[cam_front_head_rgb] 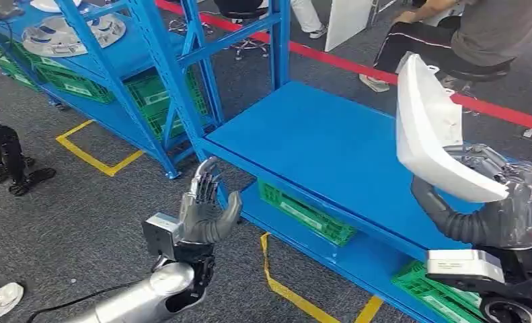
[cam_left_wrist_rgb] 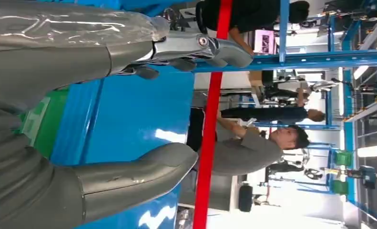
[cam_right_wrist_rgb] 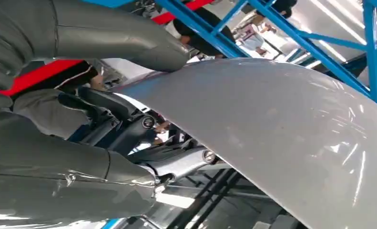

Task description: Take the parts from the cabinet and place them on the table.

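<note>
Above the blue table (cam_front_head_rgb: 330, 145), right robot hand (cam_front_head_rgb: 502, 202) grips white part (cam_front_head_rgb: 428, 128).

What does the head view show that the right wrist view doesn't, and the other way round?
Head view alone: the left hand, empty with fingers apart, beside the blue table, green crates beneath it, and yellow floor tape. Right wrist view alone: a close look at the thumb pressed against the part's glossy surface. Both: the white part held by the right hand, the blue racking and the red barrier tape.
</note>
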